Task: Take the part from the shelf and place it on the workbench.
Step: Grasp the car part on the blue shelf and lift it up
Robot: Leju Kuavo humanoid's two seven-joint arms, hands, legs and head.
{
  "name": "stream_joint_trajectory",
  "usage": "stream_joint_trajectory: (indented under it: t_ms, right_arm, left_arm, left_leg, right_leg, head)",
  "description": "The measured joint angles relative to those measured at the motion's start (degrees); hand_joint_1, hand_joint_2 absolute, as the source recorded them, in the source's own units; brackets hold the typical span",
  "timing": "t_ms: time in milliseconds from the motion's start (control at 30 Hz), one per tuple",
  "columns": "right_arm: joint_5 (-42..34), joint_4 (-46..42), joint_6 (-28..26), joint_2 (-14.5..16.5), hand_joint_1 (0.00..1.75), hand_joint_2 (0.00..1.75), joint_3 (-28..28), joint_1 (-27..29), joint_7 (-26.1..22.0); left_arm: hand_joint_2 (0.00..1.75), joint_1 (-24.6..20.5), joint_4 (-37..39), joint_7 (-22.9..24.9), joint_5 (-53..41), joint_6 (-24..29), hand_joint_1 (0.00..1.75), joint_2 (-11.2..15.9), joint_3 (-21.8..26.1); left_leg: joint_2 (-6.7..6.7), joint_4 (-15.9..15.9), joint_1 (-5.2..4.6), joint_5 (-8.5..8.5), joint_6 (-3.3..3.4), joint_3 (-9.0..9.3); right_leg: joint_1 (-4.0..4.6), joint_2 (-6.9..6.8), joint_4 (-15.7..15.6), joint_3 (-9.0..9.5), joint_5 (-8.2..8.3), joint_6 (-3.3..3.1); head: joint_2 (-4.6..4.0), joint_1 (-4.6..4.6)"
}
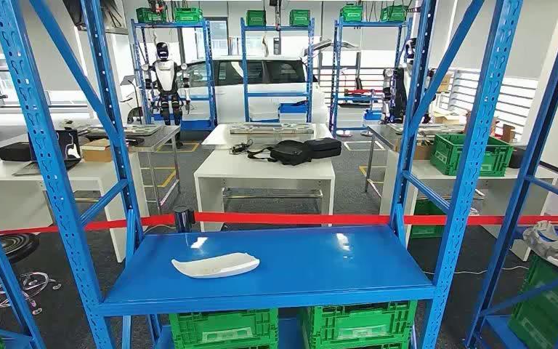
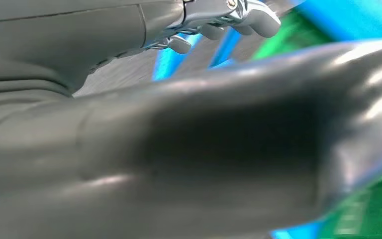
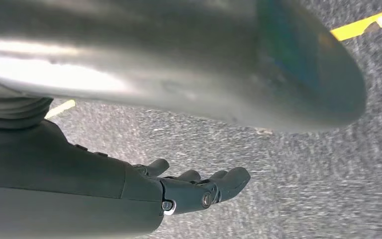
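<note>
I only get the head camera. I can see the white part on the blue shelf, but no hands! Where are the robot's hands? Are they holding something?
Observer: The right wrist camera shows the right hand empty, hanging over grey carpet.
Operator: And the other one?
Observer: The left hand holds nothing either. Behind its fingers are a blue shelf frame and a blurred green crate.

The left hand [image 2: 129, 59] is showing a smooth dark grey shell, a thick glossy grey thumb and silvery metal fingers [image 2: 258, 17] with a brass-coloured screw. The right hand [image 3: 129, 191] is wearing matte dark grey casing, with darker fingers [image 3: 229, 180] pinned by small silver screws.
</note>
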Motion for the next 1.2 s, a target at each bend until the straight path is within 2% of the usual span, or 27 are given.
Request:
stream_joint_trajectory:
  t_ms: [67, 267, 467, 800, 967, 1200]
  right_arm:
    - [0.24, 0.0, -0.08, -0.06, 0.0, 0.0, -0.32, -0.05, 0.27]
    - [1.96, 0.02, -0.85, -1.04, 0.0, 0.0, -1.59, -0.26, 0.7]
    - [4.14, 0.02, -1.56, -2.31, 0.0, 0.0, -2.7, -1.02, -0.68]
    - [8.28, 0.16, -3.32, -2.27, 0.0, 0.0, -2.69, -1.25, -4.31]
    - [8.59, 0.34, -1.29, -2.13, 0.0, 0.0, -2.69, -0.98, -3.67]
    - [9.76, 0.64, 1.96, -1.17, 0.0, 0.0, -2.69, -1.03, -3.3]
  left_arm:
    - [0.0, -1.06, -0.27, 0.0, 0.19, 0.17, 0.0, -0.01, -1.55]
    - [0.0, -7.96, -2.25, 0.77, 0.6, 1.96, 0.0, -0.68, -10.16]
    - [0.0, -15.54, -4.9, 3.35, 0.52, 6.19, 0.0, -1.94, -19.71]
    - [0.0, -19.47, -7.77, 9.33, -4.71, 16.13, 0.0, -3.54, -27.94]
    - [0.0, -20.64, -8.11, 12.08, -7.75, 18.04, 0.0, -4.87, -30.64]
    - [0.0, -23.9, -6.73, 20.25, -16.25, 20.89, 0.0, -5.78, -36.08]
  left_leg:
    - [0.01, 0.0, 0.0, 0.01, 0.01, 0.01]
    - [-0.02, 0.01, 0.0, 0.07, 0.08, 0.02]
    - [-0.03, 0.0, -0.04, 0.09, 0.12, 0.04]
    - [-0.07, -0.03, -0.05, 0.13, 0.18, 0.14]
    - [-0.02, -0.04, -0.06, 0.13, 0.18, 0.17]
    - [-0.03, -0.04, -0.07, 0.13, 0.18, 0.17]
  right_leg:
    - [0.0, 0.01, 0.0, 0.0, 0.0, 0.0]
    - [-0.02, 0.0, 0.0, 0.0, 0.05, 0.08]
    - [-0.02, 0.03, -0.01, 0.09, 0.12, 0.19]
    - [-0.07, -0.03, -0.02, 0.15, 0.13, 0.21]
    - [-0.09, 0.0, -0.02, 0.13, 0.13, 0.21]
    - [-0.07, 0.01, -0.02, 0.19, 0.13, 0.21]
  head:
    - [0.0, 0.0]
    - [0.0, -0.01]
    - [0.0, 0.01]
    - [0.0, 0.02]
    - [0.0, 0.02]
    - [0.0, 0.02]
